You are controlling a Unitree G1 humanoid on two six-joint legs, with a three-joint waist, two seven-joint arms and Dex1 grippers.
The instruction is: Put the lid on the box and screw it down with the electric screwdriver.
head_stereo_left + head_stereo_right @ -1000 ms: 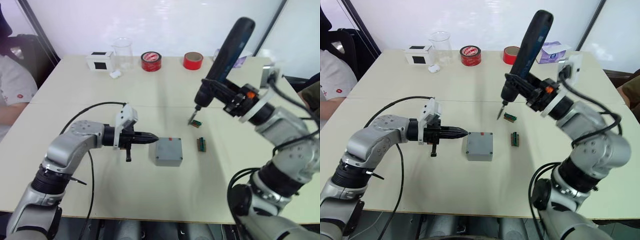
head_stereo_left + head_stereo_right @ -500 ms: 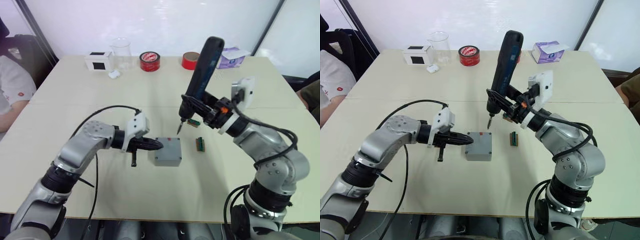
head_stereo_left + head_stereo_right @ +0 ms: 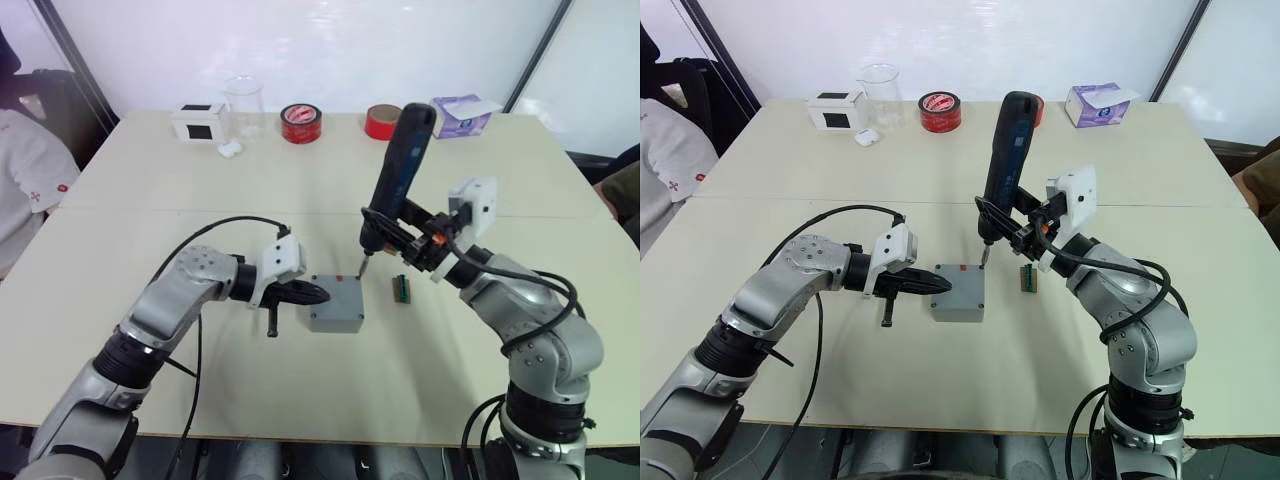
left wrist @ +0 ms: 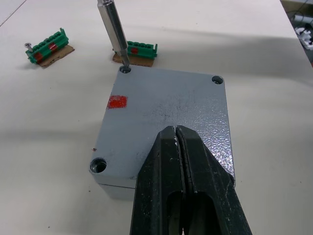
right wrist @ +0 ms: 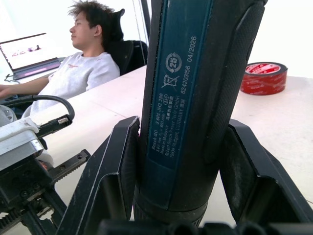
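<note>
Nearest the camera, on a cream table (image 3: 300, 400): left gripper (image 4: 177, 142), its two black fingers pressed together with nothing between them, tips over the lid (image 4: 168, 110). Seated flush on the grey box (image 3: 335, 304) at mid-table, with a small red mark by one far corner and open screw holes at three visible corners. Beside the box on the robot's right, a little apart: two small green terminal strips (image 4: 47, 41), each on a scrap of brown card, one of them just behind the far corner of the lid.

Over that far corner: screwdriver (image 3: 393, 180), black with a blue label, held nearly upright and tipped slightly away, metal bit (image 4: 113, 29) down in the fourth corner hole beside the red mark. Clamped around its lower body: right gripper (image 5: 176, 161), one black finger on each side of the barrel, as the right wrist view shows.

Along the far edge of the table, from the robot's left: white box (image 3: 198, 121) with a black square, a small white object (image 3: 230, 149) just in front of it, a clear beaker (image 3: 244, 106), a red tape roll (image 3: 301, 123), a second red roll (image 3: 381, 122) partly behind the screwdriver, and a purple tissue pack (image 3: 462, 114). Off the table's left side: seated person (image 5: 83, 63) in a pale shirt, facing a laptop (image 5: 30, 53).
</note>
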